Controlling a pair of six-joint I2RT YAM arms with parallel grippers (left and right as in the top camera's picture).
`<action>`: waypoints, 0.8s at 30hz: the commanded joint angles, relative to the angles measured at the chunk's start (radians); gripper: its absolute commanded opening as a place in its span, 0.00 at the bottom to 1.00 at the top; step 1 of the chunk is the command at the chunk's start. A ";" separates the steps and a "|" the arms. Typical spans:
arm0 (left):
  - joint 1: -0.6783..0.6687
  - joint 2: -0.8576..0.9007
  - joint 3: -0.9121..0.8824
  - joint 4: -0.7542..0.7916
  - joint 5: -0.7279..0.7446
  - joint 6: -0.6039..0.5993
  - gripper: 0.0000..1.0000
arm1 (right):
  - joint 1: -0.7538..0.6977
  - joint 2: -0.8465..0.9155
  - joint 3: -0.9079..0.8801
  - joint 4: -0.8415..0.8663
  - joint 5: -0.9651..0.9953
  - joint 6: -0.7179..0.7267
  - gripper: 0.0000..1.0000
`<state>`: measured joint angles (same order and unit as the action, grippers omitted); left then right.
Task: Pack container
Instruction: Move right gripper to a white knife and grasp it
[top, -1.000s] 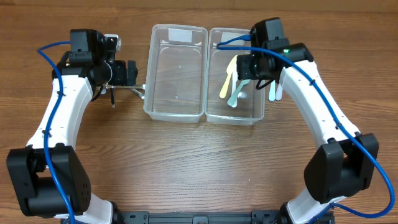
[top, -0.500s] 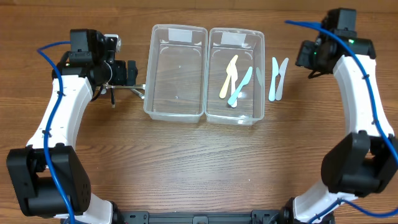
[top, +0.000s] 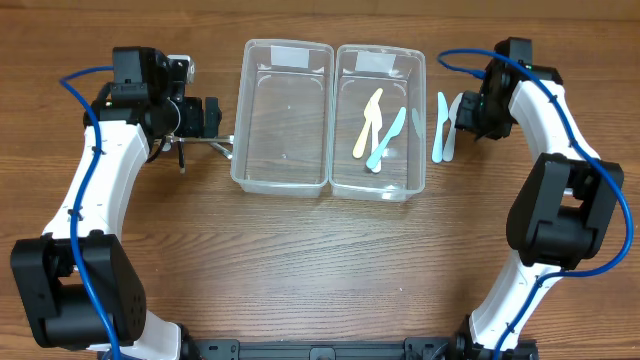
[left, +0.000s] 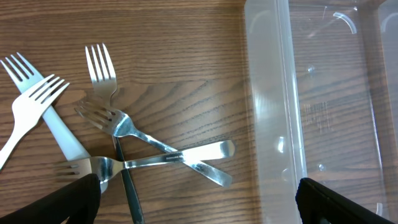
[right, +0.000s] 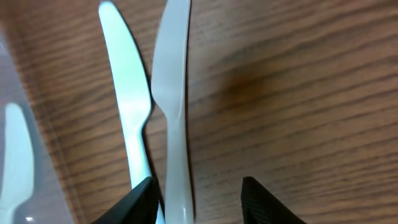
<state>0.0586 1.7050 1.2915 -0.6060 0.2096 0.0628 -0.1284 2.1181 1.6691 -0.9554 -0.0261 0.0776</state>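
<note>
Cutlery lies side by side on the wooden surface (right: 280, 93) toward its far edge, just outside the right container (top: 418, 150): a white knife (right: 171, 112) and a pale blue knife (right: 127, 87). Above them the right claw (right: 199, 202) hangs with fingers apart, the white handle inside the gap. Nearer the far left corner, the left claw (left: 196, 211), also spread, hovers over the forks (left: 118, 124).

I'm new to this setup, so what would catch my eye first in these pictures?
Two clear containers sit side by side: the left container empty, the right container holding a yellow knife and a light blue knife. The right gripper hangs open over two more plastic knives on the table beside it, and a tangle of metal and white plastic forks lies far left.
</note>
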 joint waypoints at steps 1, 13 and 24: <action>-0.005 0.008 0.028 0.001 0.016 0.020 1.00 | 0.005 0.010 0.016 0.008 -0.006 0.000 0.44; -0.005 0.008 0.028 0.001 0.016 0.020 1.00 | 0.024 0.086 0.012 0.018 -0.006 0.000 0.41; -0.005 0.008 0.028 0.001 0.016 0.020 1.00 | 0.024 0.131 0.006 0.015 -0.005 0.000 0.38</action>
<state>0.0586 1.7050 1.2915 -0.6060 0.2096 0.0628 -0.1040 2.2055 1.6688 -0.9424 -0.0265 0.0784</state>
